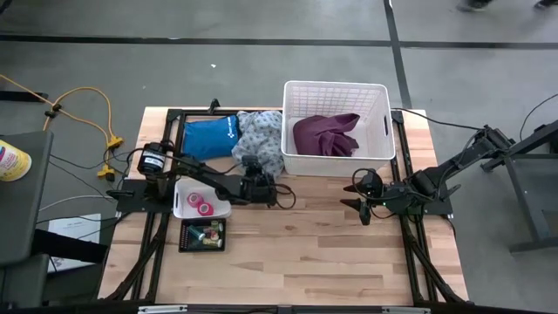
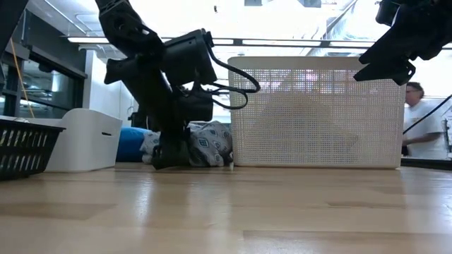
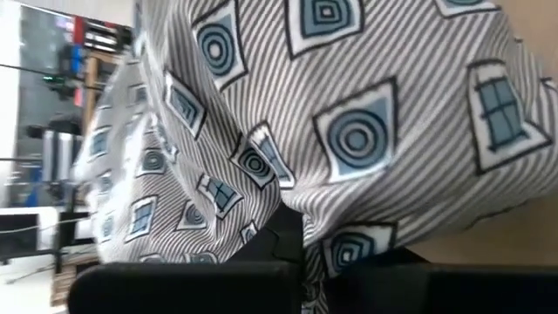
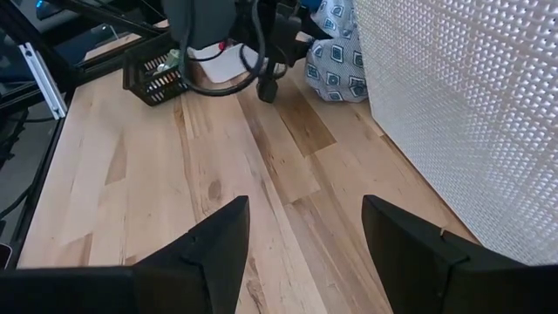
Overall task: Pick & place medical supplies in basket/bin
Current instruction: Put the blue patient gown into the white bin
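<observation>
While two pink rolls lie trayed, two garments show.

Both arms are matte black with boxy joints, looped black cables (apparently a white-labelled motor on the left arm).

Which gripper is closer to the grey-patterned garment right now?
Left. The left gripper is shut on the grey-patterned garment at its near edge, beside the white basket. The right gripper hangs open over bare table in front of the basket, well clear of it.
</observation>
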Robot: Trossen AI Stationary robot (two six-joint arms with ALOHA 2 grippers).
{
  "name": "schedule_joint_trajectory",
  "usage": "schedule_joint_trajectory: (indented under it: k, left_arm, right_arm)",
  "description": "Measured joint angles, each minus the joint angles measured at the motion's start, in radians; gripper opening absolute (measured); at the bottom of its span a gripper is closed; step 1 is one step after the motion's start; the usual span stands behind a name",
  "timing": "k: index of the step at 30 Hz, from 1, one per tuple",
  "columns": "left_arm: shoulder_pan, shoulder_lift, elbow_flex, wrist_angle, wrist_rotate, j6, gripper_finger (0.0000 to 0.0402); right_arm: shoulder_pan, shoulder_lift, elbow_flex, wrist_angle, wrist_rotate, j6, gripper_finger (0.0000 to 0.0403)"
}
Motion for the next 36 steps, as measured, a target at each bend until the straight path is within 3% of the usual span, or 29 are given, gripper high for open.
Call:
schedule_joint_trajectory:
  k: [9,23,36]
  left_arm:
    - [-0.06,-0.109,-0.001,0.0,-0.164,0.068,0.0009]
    - [-0.06,-0.389,0.001,0.004,-0.249,0.256,0.0009]
    - [-0.062,-0.515,0.002,0.062,-0.32,0.416,0.0009]
  right_arm:
    - [0.0,0.0,0.0,0.0,0.0,0.0,0.021]
    - [0.0,0.0,0.0,0.0,0.0,0.0,0.021]
    - [0.0,0.0,0.0,0.0,0.0,0.0,0.021]
